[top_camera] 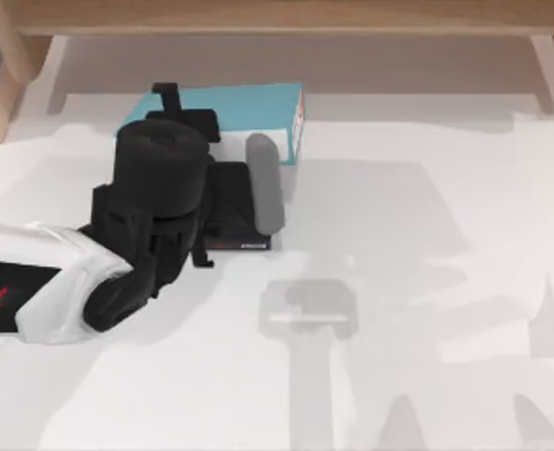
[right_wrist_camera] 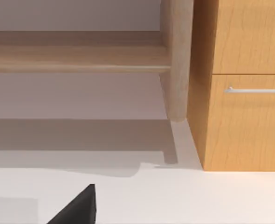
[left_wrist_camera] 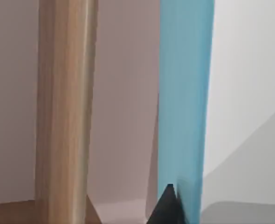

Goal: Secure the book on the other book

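The light blue book [top_camera: 249, 105] with its white page edge is held up off the table by my left gripper, toward the back, its near side meeting the black other book [top_camera: 237, 202]. The other book shows a red strip along its front edge and is mostly hidden under my left arm. My left gripper [top_camera: 169, 97] reaches over the blue book's left part. In the left wrist view the blue book [left_wrist_camera: 184, 102] runs as a narrow band with one dark fingertip [left_wrist_camera: 168, 207] against it, so the gripper looks shut on it. My right gripper [right_wrist_camera: 79, 207] is parked off to the side.
A grey rounded bar shape [top_camera: 265, 183] lies across the black book's right side. A wooden shelf frame [top_camera: 277, 19] runs along the back, with a wooden post [left_wrist_camera: 65, 107] close behind the blue book. A drawer cabinet [right_wrist_camera: 242, 84] stands by the right arm.
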Available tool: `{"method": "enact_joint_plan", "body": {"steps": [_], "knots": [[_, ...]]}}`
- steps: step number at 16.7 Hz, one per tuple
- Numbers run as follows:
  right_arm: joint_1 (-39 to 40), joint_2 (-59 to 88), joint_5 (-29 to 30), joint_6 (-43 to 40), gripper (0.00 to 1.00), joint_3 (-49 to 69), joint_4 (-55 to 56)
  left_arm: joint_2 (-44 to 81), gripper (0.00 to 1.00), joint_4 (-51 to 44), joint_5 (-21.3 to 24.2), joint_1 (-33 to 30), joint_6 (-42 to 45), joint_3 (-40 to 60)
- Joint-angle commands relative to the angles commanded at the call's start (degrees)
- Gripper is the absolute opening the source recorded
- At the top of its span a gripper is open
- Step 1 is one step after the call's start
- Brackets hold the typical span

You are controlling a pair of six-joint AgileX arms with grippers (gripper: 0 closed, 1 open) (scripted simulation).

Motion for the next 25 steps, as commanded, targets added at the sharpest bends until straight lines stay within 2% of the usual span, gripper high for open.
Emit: {"method": "enact_joint_plan", "body": {"steps": [4,16,25], "knots": [[0.0,0.0,0.0,0.0,1.00,0.0,0.0,5.6,0.00,-4.7,-4.2,1.4,0.8,-0.2],[0.0,0.0,0.0,0.0,1.00,0.0,0.0,6.7,0.00,-4.2,-3.8,1.9,1.1,0.5],[0.0,0.0,0.0,0.0,1.00,0.0,0.0,6.7,0.68,-4.2,-3.8,1.9,1.1,0.5]]}}
